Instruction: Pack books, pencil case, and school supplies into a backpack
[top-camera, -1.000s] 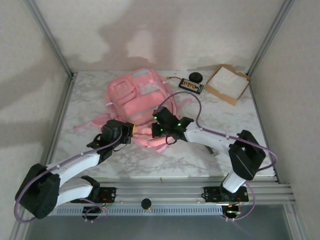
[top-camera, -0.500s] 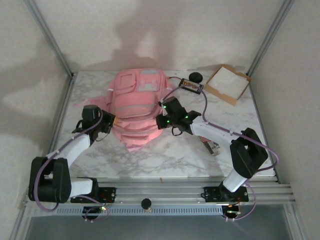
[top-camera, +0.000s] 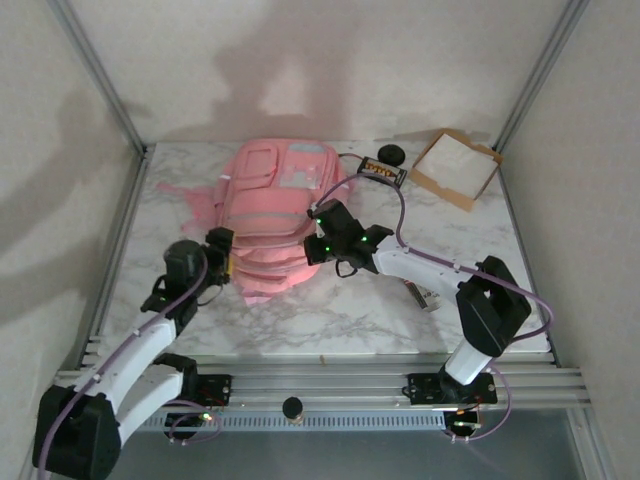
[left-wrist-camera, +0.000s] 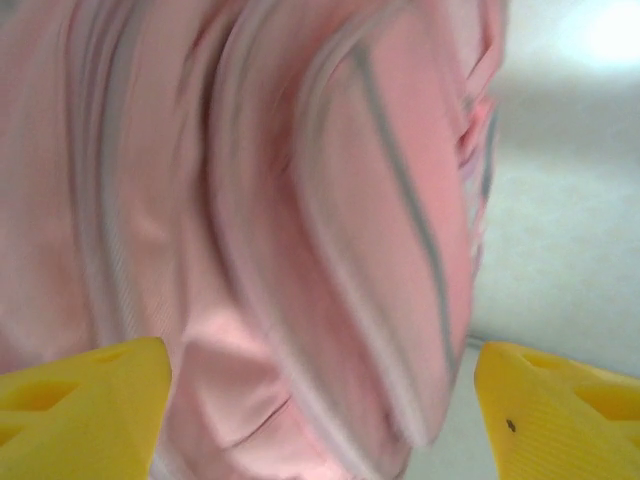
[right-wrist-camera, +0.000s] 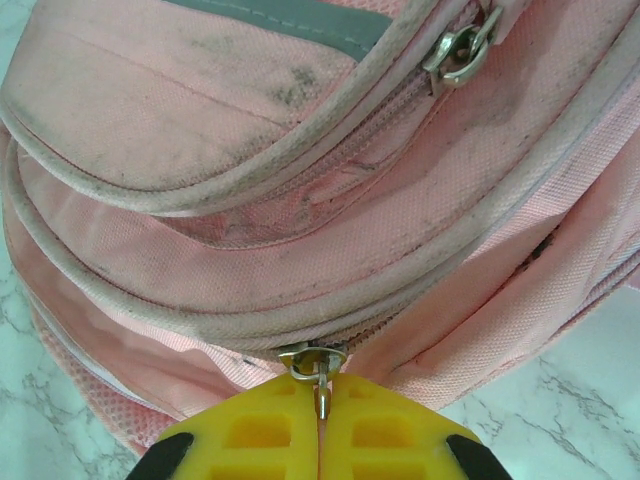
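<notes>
The pink backpack (top-camera: 275, 205) lies flat mid-table, its front pockets facing up. My left gripper (top-camera: 226, 258) stands open at the backpack's near left edge. In the left wrist view its yellow fingertips (left-wrist-camera: 80, 400) are wide apart around blurred pink fabric (left-wrist-camera: 300, 250) and grip nothing. My right gripper (top-camera: 311, 244) is shut on a metal zipper pull (right-wrist-camera: 318, 362) at the backpack's near right side, where two pink panels meet. A small striped school supplies pack (top-camera: 420, 295) lies beside the right forearm. The books and the pencil case are out of view.
A brown cardboard tray (top-camera: 455, 168) with white inside sits at the back right. Left of it lie a black item with orange marks (top-camera: 382, 172) and a black round object (top-camera: 390, 153). Metal frame posts (top-camera: 120, 235) edge the marble table (top-camera: 350, 310).
The left gripper carried the backpack's edge leftward, then opened and let go, drawing back toward the near side. The backpack's near end swung left. The right gripper stayed shut on the zipper pull.
</notes>
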